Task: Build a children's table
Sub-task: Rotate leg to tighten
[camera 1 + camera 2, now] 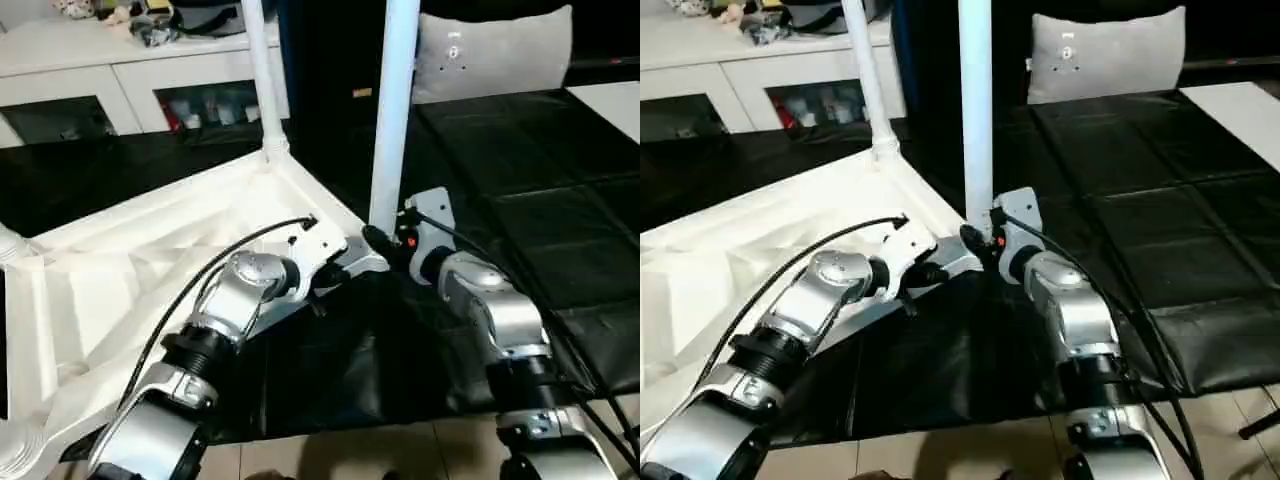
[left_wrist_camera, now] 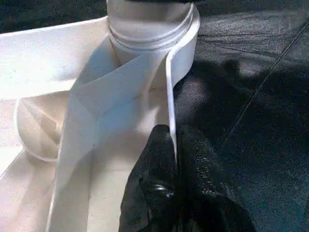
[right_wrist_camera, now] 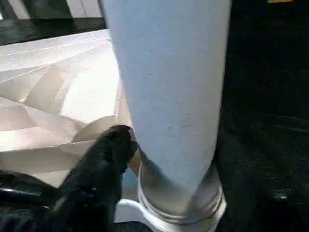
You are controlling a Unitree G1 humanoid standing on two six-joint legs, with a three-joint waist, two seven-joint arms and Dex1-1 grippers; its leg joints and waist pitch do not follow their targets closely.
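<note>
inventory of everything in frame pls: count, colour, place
tabletop: 1, white, upside down on the black mat, ribbed underside up
legs: 2, white, upright in corner sockets; second at the far corner
mat: 1, black, under the table
cushion: 1, grey, far right
cabinet: 1, white, far left, clutter on top
left gripper: black jaws shut on the tabletop rim near a leg socket
right gripper: black, at the base of the near leg
</note>
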